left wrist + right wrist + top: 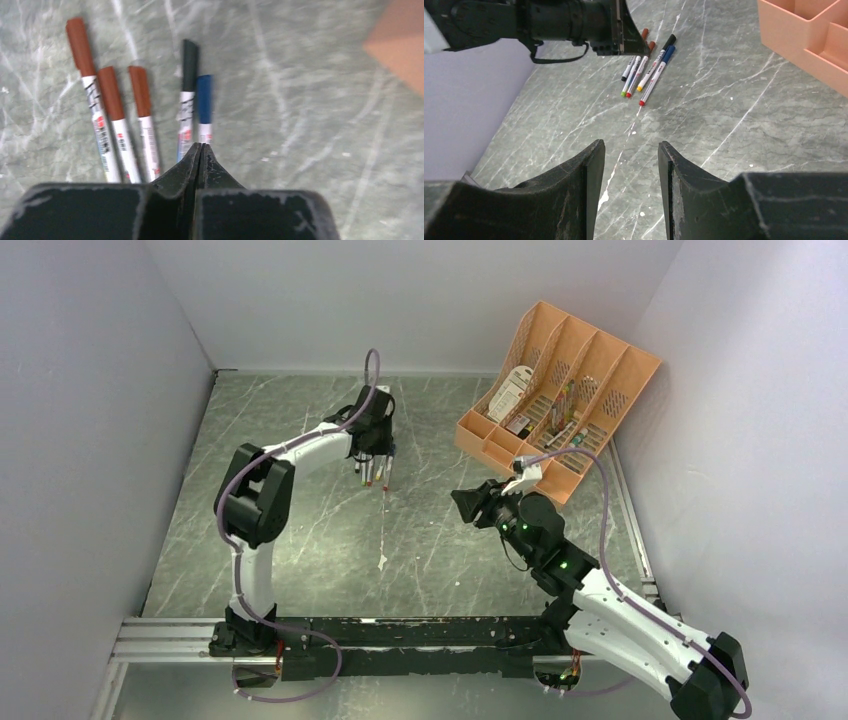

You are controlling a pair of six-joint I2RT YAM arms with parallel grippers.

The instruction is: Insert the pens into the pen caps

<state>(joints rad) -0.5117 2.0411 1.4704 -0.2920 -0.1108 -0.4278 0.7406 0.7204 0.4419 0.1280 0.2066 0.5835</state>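
Now: the left gripper (201, 150) is clenched, its fingers pressed flat together with nothing seen between them. It hangs low over the table (300, 550), slightly left of centre, tips just above a row of pens (644, 75).

Five pens lie flat on the table, side by side and nearly parallel. All five wear caps: three red caps (111, 92), one black cap (189, 65) and one blue cap (204, 97). The barrels are white with small print. The black-capped and blue-capped pens lie against each other, and in the left wrist view they run straight under the closed fingertips. The three red-capped ones sit just beside them. From the right wrist view the tail ends show green, red, yellow and dark.

The right gripper (630, 160) is released — fingers apart and empty. It is held above bare table, right of centre, facing the pens and well apart from them.

An orange organizer (560, 390) stands at the far right, tilted back toward the wall. Its slots hold items too small to name.
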